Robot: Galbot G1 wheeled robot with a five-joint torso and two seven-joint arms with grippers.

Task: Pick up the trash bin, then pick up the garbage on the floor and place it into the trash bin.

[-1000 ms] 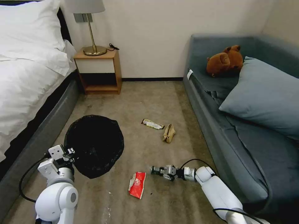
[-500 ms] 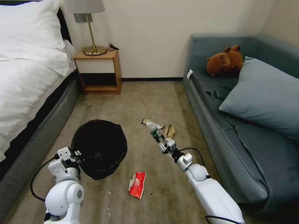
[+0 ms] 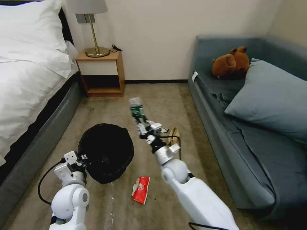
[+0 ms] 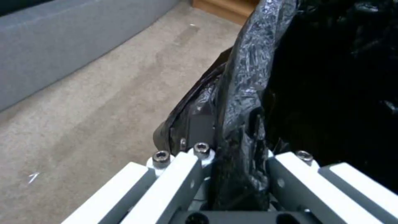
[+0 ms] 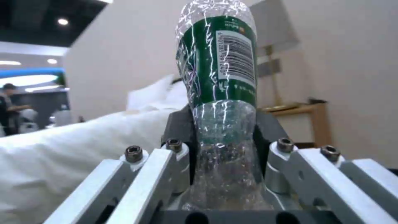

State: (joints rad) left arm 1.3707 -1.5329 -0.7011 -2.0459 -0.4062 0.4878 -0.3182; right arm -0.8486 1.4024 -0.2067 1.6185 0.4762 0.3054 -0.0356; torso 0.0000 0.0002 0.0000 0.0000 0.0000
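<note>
R gripper [image 3: 140, 120] is clamped on the clear bottle [image 3: 137, 108], held up in the air w/ the arm stretched fwd over the carpet [image 3: 153, 95]; bottle pokes up past the fingertips, green label showing. Right wrist view: both fingers [image 5: 176, 130] press the bottle's [image 5: 219, 93] lower body, barcode label above them, bed and nightstand behind.

L gripper [image 3: 83, 157] is closed on the rim of the trash bin [image 3: 107, 151], at the bin's near-left edge. Left wrist view: crinkly black liner [image 4: 244, 93] pinched between the two fingers [image 4: 199, 127], bag interior dark on one side, carpet and the grey bed base on the other.

Bin sits just left of the R arm, mouth open toward the camera; bottle is beyond and a bit right of the bin's far rim, not over the opening.

Still on the floor: red-and-white snack packet [image 3: 141, 189] near the R arm's elbow, just right of the bin; crumpled tan paper [image 3: 174, 134] right beside the R wrist, partly behind its cable; bar wrapper [image 3: 164, 130] mostly hidden by the gripper, only a bit peeks out.

Around: bed [image 3: 28, 80] along the left, nightstand [image 3: 101, 72] w/ a lamp [image 3: 92, 28] at the far wall, grey sofa [image 3: 255, 134] on the right w/ a pillow [image 3: 271, 95] and a brown teddy bear [image 3: 231, 62].
</note>
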